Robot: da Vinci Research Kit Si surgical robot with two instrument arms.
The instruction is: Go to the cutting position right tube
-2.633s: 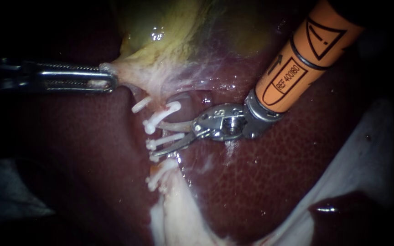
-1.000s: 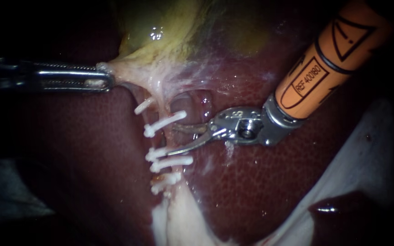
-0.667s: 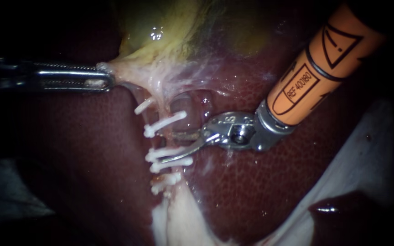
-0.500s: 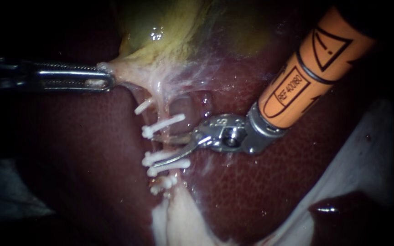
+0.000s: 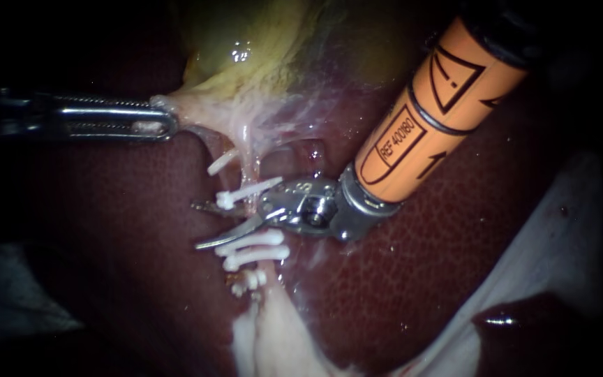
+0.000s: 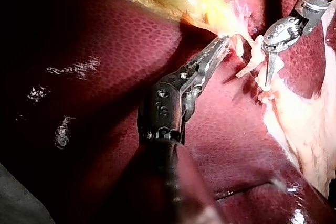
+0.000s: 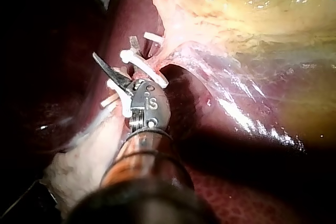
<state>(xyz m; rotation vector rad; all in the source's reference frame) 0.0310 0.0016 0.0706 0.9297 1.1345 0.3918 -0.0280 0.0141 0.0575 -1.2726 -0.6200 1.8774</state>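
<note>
Orange-sleeved, the right instrument point(image 5: 200, 225) comes in from the upper right over the liver point(image 5: 420, 279). Its hand is open, one blade above and one below, and the right tube point(image 5: 248, 207) crosses the gap between them. That tube runs upright below the gallbladder point(image 5: 246, 56). The blades sit between the upper clip point(image 5: 246, 192) and the lower clips point(image 5: 252, 241), all white. The left instrument point(image 5: 165, 126) reaches in level, its hand closed on the gallbladder's pale edge, which tents toward it.
</note>
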